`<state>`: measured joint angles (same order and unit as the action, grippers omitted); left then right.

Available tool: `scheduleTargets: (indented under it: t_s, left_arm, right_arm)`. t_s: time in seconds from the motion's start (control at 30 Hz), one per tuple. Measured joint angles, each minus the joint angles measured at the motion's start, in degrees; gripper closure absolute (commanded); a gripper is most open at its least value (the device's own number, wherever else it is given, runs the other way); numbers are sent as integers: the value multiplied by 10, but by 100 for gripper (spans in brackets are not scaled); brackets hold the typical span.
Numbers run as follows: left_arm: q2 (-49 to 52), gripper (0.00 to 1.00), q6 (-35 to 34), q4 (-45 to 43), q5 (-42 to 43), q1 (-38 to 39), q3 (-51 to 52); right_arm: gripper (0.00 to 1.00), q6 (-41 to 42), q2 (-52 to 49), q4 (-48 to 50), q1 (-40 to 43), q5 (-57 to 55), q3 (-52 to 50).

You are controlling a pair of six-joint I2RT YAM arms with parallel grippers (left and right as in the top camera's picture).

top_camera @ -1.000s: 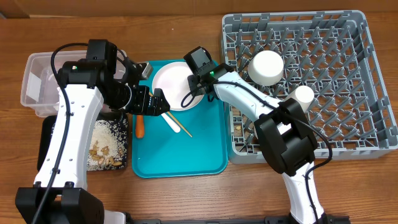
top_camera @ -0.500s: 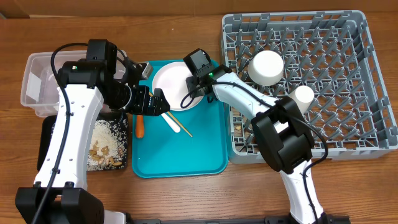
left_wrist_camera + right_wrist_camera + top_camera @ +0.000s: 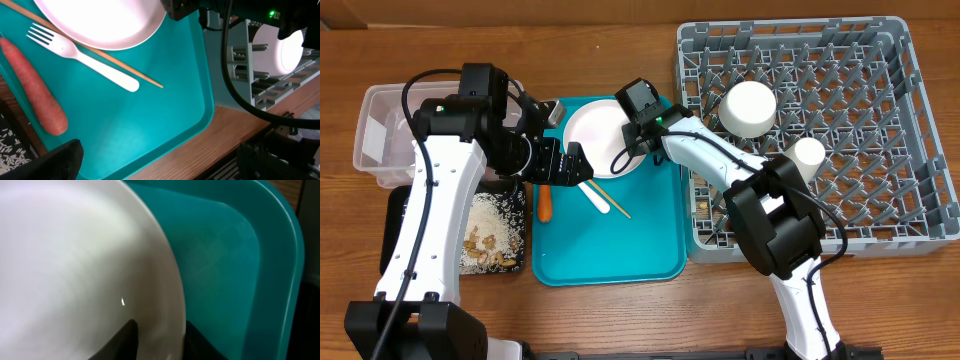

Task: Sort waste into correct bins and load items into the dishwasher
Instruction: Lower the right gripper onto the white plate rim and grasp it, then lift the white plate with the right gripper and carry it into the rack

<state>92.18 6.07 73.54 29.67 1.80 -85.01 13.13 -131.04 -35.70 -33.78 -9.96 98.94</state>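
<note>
A white round plate (image 3: 592, 135) lies at the back of the teal tray (image 3: 610, 250). My right gripper (image 3: 628, 150) is on the plate's right rim. In the right wrist view its fingers (image 3: 160, 340) are closing on the edge of the plate (image 3: 75, 265), one each side. My left gripper (image 3: 565, 165) hangs open and empty over the tray's left part. Below it lie an orange carrot (image 3: 35, 87), a white fork (image 3: 85, 57) and a wooden chopstick (image 3: 125, 67). The grey dish rack (image 3: 880, 130) stands on the right.
The rack holds a white bowl (image 3: 748, 108) and a small cup (image 3: 809, 153). A clear tub (image 3: 380, 135) stands at the far left. In front of it is a black tray (image 3: 395, 230) with rice and nut scraps (image 3: 485, 235).
</note>
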Motion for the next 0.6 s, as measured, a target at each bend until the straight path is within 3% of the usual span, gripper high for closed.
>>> scheduleTargets:
  t_s: [0.07, 0.6]
  left_arm:
    - [0, 0, 0, 0, 0, 0, 0]
    - [0, 0, 0, 0, 0, 0, 0]
  right_arm:
    - [96, -2, 0, 0, 0, 0, 0]
    - [96, 9, 0, 8, 0, 4, 2]
